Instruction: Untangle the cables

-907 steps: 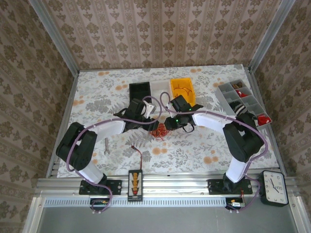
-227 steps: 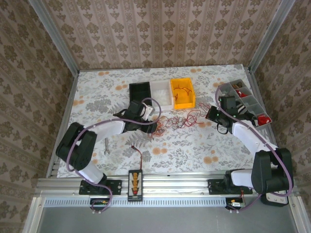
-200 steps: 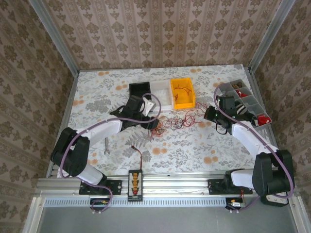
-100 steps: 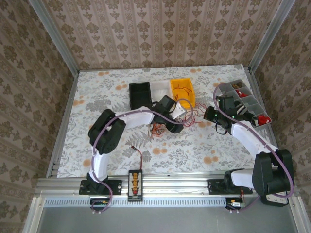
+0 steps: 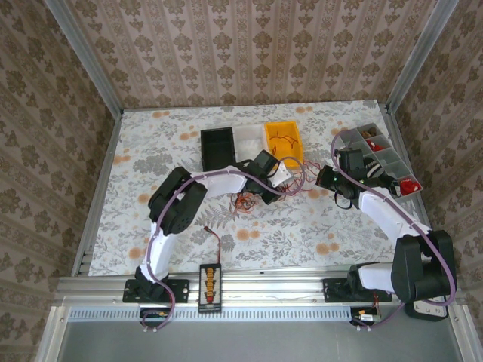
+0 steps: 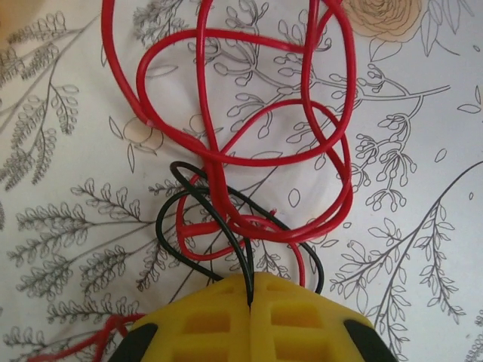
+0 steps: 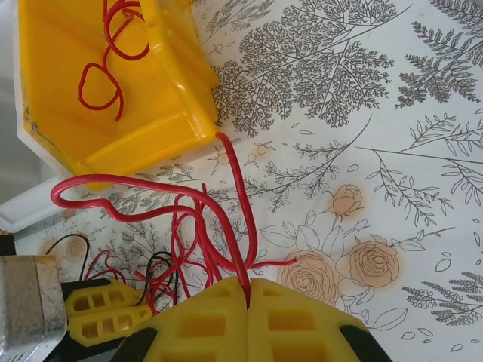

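Observation:
The cables lie as a loose tangle of thin red and black wires on the flowered table, just in front of the yellow bin. My left gripper sits at the tangle's middle. In the left wrist view its yellow fingers are shut on a black wire, with red loops lying beyond. My right gripper is at the right end, and its fingers are shut on a red wire that runs toward the bin. The left gripper's fingers show beside the tangle.
A black bin and a white bin stand left of the yellow one, which holds a red wire. A grey compartment box is at the right edge. A black case with orange things in it and a red-and-black lead lie near the front.
My left arm swung right from beside the black bin to the tangle, and its gripper went from open to shut on a black wire. The right arm moved right and up.

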Robot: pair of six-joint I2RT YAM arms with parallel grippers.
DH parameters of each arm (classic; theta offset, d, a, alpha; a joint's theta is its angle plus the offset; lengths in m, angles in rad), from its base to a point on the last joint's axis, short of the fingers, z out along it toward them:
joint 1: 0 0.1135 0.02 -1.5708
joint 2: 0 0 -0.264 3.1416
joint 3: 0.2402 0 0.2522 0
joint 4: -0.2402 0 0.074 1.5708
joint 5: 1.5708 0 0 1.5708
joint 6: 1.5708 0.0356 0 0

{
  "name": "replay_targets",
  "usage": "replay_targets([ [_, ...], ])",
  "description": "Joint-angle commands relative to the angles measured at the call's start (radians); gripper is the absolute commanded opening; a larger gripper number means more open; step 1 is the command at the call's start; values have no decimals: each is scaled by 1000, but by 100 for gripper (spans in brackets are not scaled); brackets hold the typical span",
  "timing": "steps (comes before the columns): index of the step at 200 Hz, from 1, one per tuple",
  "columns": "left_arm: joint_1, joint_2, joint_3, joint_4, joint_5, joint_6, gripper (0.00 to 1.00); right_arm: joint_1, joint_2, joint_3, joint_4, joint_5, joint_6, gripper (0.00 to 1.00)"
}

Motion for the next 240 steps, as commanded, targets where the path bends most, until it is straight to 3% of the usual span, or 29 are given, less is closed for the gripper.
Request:
replay_targets([
  [1,16,-29,-65,31,-45,-24,0,-5,-6,39,-43,40,-8,0],
  [62,110,-208,-324,85,-124,-144,0,-145,-17,64,-122,141,25,0],
  [94,120,-264,-420,104,-139,-163,0,-206,-24,37,-99,93,51,0],
  [136,102,-283,-405,151,-120,-173,0,-208,-32,12,-36,-7,76,0],
  [179,67,-322,-295,122,-109,-102,47,-200,-98,15,-5,-27,60,0],
  [207,75,-356,-293,191,-158,-140,54,-136,-130,82,-33,7,4,0],
  [240,129,-432,-380,304,-342,-322,58,-10,-88,213,-84,145,-56,0],
])
